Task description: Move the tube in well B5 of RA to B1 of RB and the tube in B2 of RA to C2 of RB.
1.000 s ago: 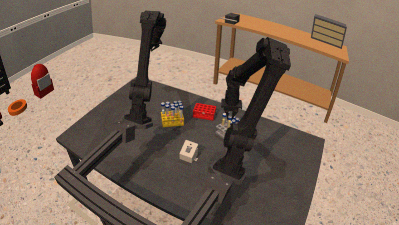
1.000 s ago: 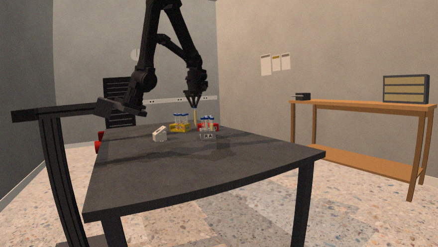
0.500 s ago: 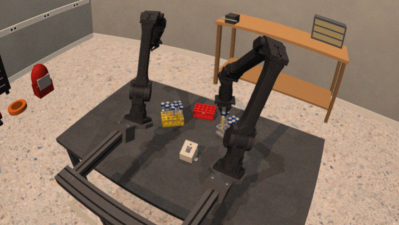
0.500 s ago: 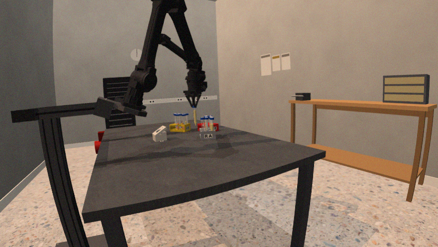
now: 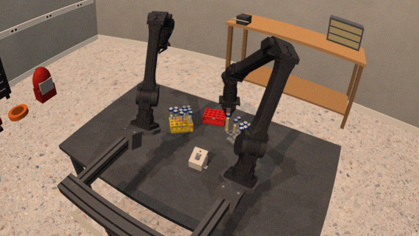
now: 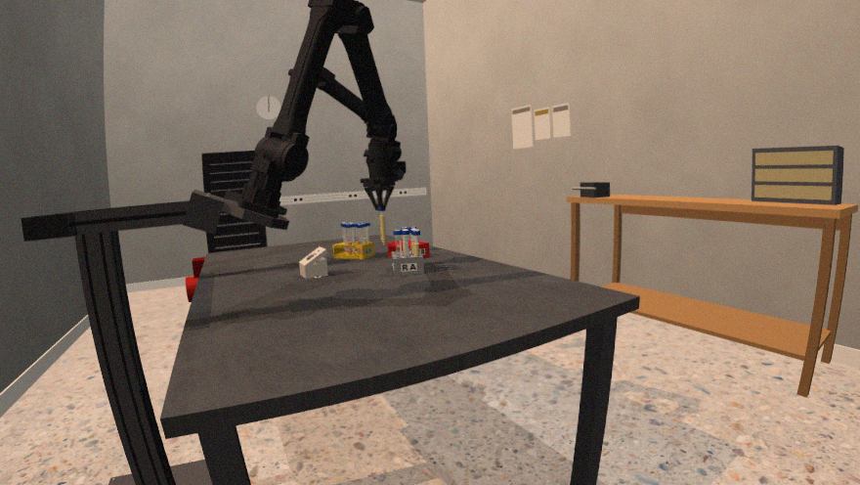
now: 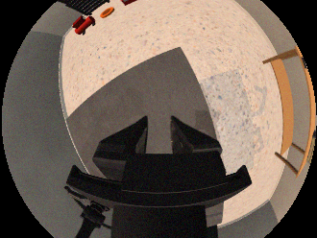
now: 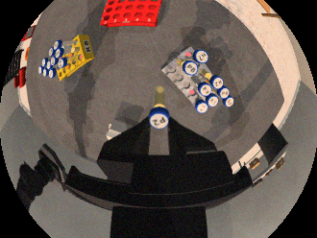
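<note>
1. Tube with blue cap [image 5: 226, 123] [image 6: 382, 230] [image 8: 158, 118]: hanging upright in the air, above the tabletop [image 5: 164, 181] [image 6: 391, 325] [image 7: 130, 96] [image 8: 130, 53], with yellow content visible; original well impossible to tell.
2. Right pincer [image 5: 228, 112] [image 6: 381, 207] [image 8: 158, 126]: closed around the cap of this tube, with only a narrow space between fingers, pointing down.
3. Left pincer [image 5: 162, 50] [image 7: 159, 120]: partly open, with nothing between fingers; high and well apart from the racks.
4. Grey rack RA [image 5: 231, 139] [image 6: 408, 266] [image 8: 169, 71]: level on the tabletop, near the held tube but not touching it; several blue-capped tubes standing inside.
5. Yellow rack RB [image 5: 180, 129] [image 6: 343, 254] [image 8: 87, 54]: also level, with a group of capped tubes inside; exact wells too small to tell.
6. Red rack [image 5: 213, 120] [image 6: 394, 249] [image 8: 130, 21]: between yellow and grey racks in the top view, farther from the arms' bases.
7. White button box [image 5: 195, 162] [image 6: 313, 267] [image 8: 115, 131]: apart from all racks, on the side of the bases; small dark spot above its grey button.
</note>
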`<state>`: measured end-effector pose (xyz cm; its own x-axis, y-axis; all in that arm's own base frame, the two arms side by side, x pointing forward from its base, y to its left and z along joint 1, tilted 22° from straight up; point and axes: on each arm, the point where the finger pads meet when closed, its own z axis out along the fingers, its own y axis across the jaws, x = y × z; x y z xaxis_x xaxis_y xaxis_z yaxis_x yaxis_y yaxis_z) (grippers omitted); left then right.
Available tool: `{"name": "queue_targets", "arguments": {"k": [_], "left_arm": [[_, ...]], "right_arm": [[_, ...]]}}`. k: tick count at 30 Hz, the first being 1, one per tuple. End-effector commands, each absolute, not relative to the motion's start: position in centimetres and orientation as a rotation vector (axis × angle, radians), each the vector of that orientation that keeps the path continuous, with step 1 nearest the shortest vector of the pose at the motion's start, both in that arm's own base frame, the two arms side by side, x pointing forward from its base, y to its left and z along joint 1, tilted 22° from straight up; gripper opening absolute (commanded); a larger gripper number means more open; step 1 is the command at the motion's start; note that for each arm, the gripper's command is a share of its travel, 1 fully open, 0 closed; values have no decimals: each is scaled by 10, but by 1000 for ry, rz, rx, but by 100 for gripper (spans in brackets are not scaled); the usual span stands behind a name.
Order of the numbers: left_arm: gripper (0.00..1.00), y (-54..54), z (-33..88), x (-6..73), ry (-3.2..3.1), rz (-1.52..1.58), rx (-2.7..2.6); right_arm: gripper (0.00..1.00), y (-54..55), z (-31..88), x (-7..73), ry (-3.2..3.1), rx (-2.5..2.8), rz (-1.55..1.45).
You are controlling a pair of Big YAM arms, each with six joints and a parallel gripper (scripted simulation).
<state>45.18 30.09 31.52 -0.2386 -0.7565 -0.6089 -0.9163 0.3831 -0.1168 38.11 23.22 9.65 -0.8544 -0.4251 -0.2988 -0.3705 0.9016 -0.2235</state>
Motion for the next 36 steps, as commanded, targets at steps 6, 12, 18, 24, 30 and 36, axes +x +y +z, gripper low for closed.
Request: {"name": "queue_targets", "arguments": {"k": [6, 12, 18, 24, 30, 36], "left_arm": [[30, 304, 335, 456, 2022, 345, -1418], [30, 304, 335, 456, 2022, 345, -1418], [30, 304, 335, 456, 2022, 345, -1418], [30, 304, 335, 456, 2022, 345, -1418], [30, 304, 335, 456, 2022, 345, -1418], [30, 304, 335, 456, 2022, 345, -1418]], "right_arm": [[0, 269, 114, 400, 2703, -565, -204], [0, 288, 115, 407, 2703, -565, -203], [0, 301, 116, 412, 2702, -565, -203], [0, 320, 117, 419, 2703, -566, -201], [0, 339, 119, 425, 2702, -566, -200], [0, 351, 119, 430, 2702, -566, -200]]}}
